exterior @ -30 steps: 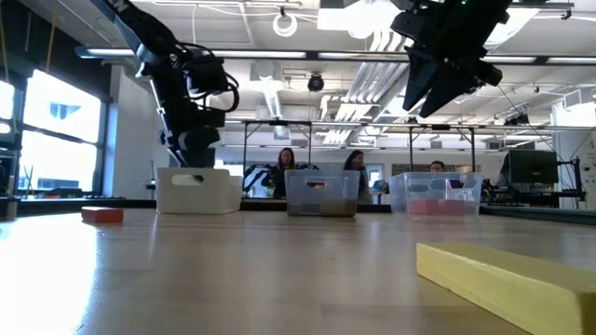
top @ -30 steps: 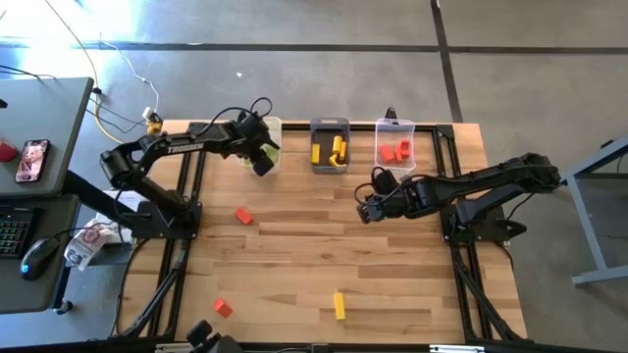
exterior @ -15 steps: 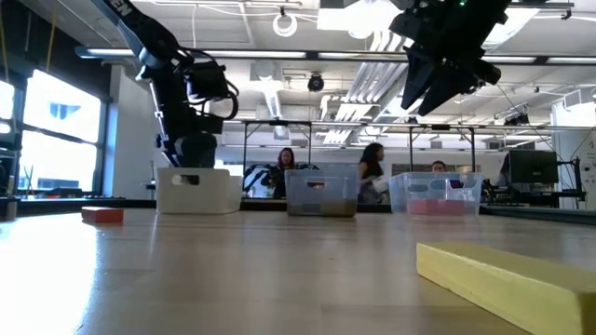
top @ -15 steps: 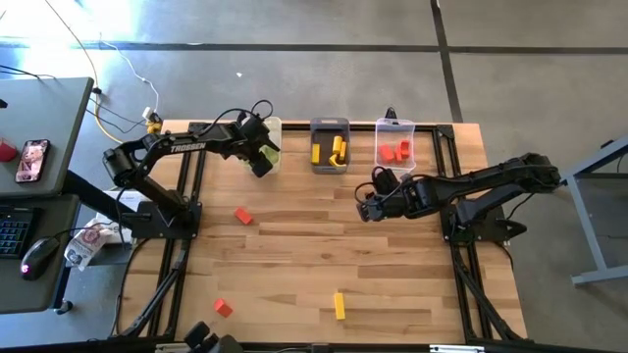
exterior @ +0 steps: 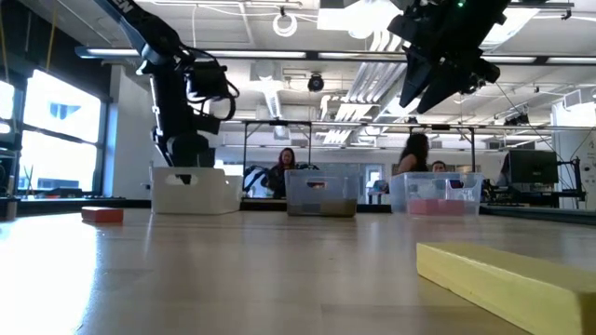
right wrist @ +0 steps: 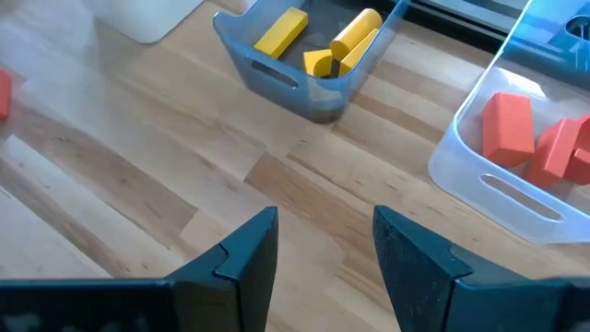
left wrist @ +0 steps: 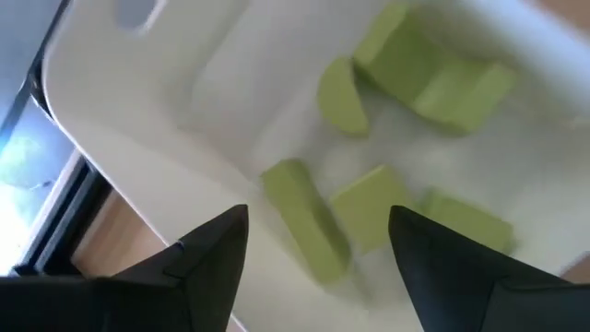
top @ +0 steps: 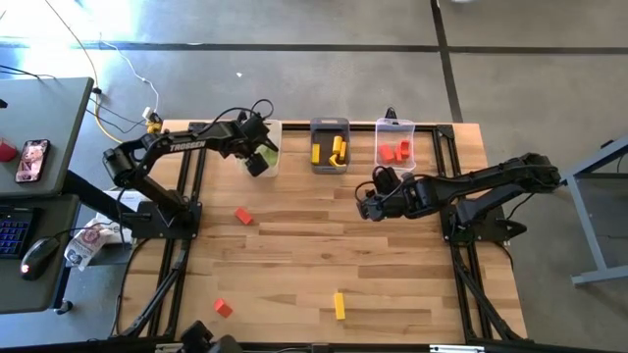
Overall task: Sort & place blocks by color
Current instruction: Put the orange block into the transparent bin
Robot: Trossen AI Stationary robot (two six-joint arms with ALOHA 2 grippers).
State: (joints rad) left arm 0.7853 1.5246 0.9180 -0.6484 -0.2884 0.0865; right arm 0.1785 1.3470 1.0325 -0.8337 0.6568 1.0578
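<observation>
High view: left gripper [top: 257,163] sits over the white bin [top: 276,127] at the table's far edge; "TROSSEN" reads in white on its arm; right gripper [top: 365,208] hovers above bare table [top: 392,275], just short of the clear bin [top: 409,127]; dark grey bin [top: 330,125] sits between the two bins, yellow blocks [top: 337,150] inside; red blocks [top: 395,150] in the clear bin; loose on the table: a red block [top: 242,215] nearer the left gripper, a second red block [top: 223,308] and a yellow bar [top: 340,305] well away from both grippers at the near edge.

Low view: left gripper hangs right over the white bin; right gripper is high above the table, fingers apart; yellow bar close to the camera; people in the room behind the bins.

Left wrist view: fingers [left wrist: 207,254] spread wide, nothing between them, released; straight ahead, light green blocks [left wrist: 369,212] lie loose on the white bin's floor, about five, none touching the fingers.

Right wrist view: fingers [right wrist: 235,254] parted, empty, over wood; ahead, dark grey bin with yellow blocks and clear bin with red blocks; no writing legible.
</observation>
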